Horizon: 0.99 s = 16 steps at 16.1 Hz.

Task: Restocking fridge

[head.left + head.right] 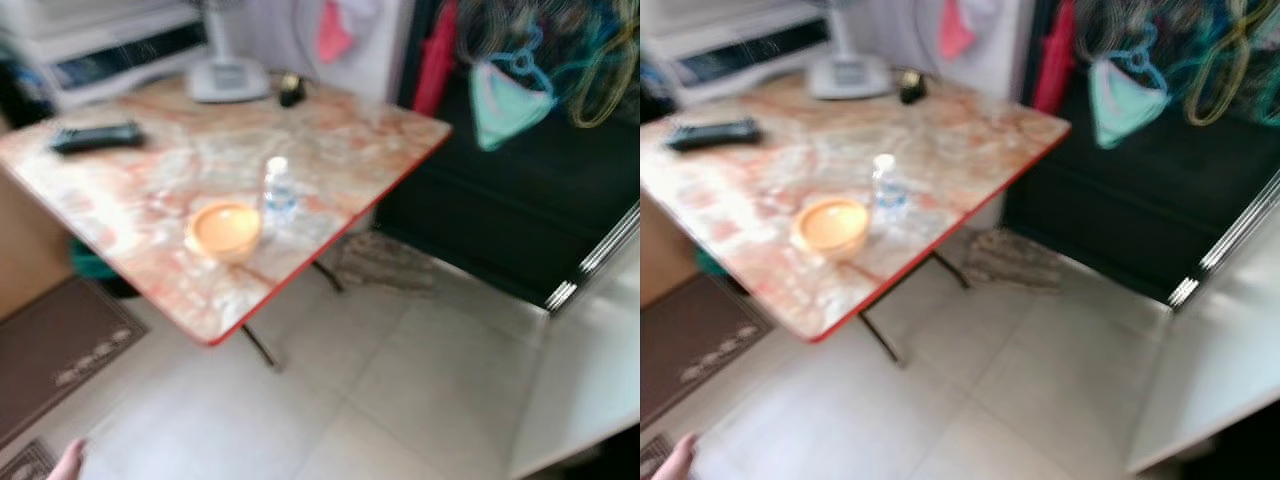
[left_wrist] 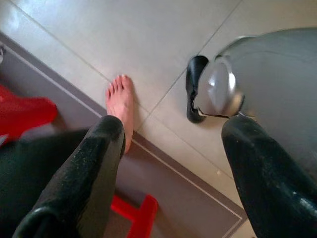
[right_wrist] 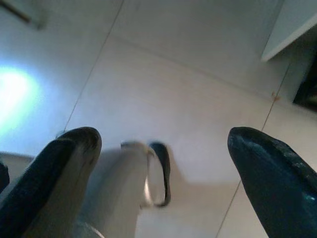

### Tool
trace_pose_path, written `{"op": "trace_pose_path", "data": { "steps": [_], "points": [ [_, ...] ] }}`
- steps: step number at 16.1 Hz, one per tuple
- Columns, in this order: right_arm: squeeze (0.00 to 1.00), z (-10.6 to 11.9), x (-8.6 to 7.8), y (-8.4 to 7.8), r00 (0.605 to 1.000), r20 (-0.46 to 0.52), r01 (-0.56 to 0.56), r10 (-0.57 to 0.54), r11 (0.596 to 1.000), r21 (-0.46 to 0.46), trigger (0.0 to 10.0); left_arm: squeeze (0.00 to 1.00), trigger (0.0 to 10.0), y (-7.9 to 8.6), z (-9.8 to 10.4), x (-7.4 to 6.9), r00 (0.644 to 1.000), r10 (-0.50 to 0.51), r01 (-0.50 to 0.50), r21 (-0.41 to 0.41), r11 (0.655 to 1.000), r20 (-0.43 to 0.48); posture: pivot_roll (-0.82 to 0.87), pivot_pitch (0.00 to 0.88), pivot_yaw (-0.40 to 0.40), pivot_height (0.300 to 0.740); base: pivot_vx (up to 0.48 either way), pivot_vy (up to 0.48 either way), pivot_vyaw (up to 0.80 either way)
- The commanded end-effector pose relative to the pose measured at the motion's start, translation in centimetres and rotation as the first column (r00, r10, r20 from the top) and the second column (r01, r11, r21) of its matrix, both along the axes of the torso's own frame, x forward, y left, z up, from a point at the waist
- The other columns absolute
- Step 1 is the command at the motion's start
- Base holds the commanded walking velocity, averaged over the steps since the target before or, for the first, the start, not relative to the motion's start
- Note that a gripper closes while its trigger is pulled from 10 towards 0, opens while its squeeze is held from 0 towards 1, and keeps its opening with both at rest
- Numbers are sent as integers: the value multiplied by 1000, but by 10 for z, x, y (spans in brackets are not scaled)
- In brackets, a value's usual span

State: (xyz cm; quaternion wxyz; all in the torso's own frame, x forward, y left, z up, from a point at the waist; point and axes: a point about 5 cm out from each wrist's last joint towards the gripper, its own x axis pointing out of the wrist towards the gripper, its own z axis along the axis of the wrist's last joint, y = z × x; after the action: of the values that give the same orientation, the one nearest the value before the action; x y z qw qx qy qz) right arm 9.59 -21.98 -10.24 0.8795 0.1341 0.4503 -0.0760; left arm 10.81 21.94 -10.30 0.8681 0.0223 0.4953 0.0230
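Water bottle, label unreadable, beside orange bowl on marble-pattern table; left gripper and right gripper both wide open, empty, above floor tiles.

Worktop: pink & orange marble swirls w/ red edge. Bowl orange. Bottle clear w/ white cap. Remote black. Floor pale grey tiles. Mat brown. Claw fingers black.
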Motion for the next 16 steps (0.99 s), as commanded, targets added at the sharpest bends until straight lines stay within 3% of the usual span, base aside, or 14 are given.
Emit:
{"op": "trace_pose_path", "data": {
  "steps": [1,4,16],
  "points": [
    [0,-2,-9,-2,999,-29,21,-21,1000,2,10000,0,10000,-1,-1,-4,1000,2,-2,-7,1000,-18,60,90,-45,740,0,0,0],
    [0,-2,-10,-2,999,-30,23,-23,1000,1,10000,0,10000,-1,-2,-4,1000,2,-2,-10,1000,-18,58,88,-44,740,0,0,0],
    [0,-1,-8,-7,999,-39,-8,8,1000,-4,10000,0,10000,-6,-2,-4,1000,12,-12,-12,1000,-16,62,75,-66,740,327,0,0]
  ]
}}
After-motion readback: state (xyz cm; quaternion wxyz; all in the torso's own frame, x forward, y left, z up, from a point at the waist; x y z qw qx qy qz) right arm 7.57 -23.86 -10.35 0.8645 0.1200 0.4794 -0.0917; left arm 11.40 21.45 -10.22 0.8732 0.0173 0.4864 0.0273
